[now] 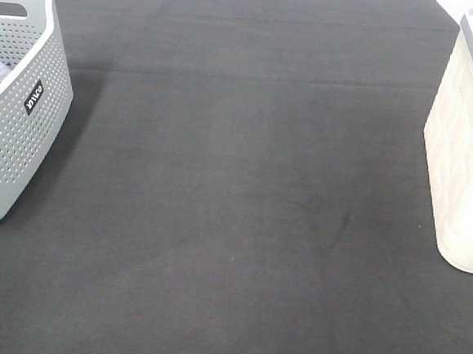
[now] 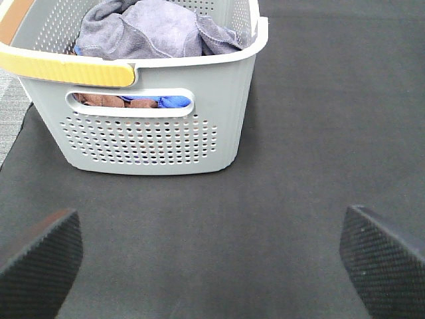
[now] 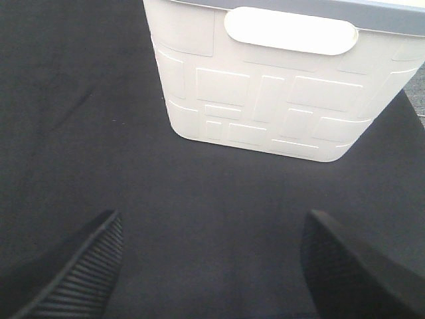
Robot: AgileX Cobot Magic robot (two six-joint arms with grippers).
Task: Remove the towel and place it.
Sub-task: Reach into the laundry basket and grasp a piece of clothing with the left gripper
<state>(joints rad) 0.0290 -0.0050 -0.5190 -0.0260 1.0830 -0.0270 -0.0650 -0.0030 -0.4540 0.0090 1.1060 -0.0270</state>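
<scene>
**A:** While the dark felt-like mat (image 1: 235, 193) fills nearly the whole high view, how much of the two baskets is cut off?

**B:** Plenty. The grey perforated basket (image 1: 19, 127) runs off the left edge, and the white basket (image 1: 468, 154) with its grey rim runs off the right. They stand well apart, with mat between them.

**A:** And the towel?

**B:** The grey-lavender towel (image 2: 153, 30) lies crumpled on top inside the grey perforated basket. The left wrist view crops its far part, so I cannot tell how its corners lie.

**A:** The grippers?

**B:** The left gripper (image 2: 212, 262) is spread wide and holds nothing, over the mat short of the grey basket. Only its fingers (image 2: 40, 262) show. The right gripper (image 3: 212, 269) is only part open, also empty, facing the white basket's handle slot (image 3: 291, 30).

**A:** Smaller things?

**B:** Through the grey basket's own slot show a blue cloth (image 2: 174, 102) and a brown cloth (image 2: 109, 101), both mostly hidden. A yellow strip (image 2: 66, 66) caps the rim. The black label (image 1: 34, 97) is too small to read. The mat carries a faint crease (image 3: 73, 109), and pale floor (image 2: 8, 113) shows past its edge.
</scene>
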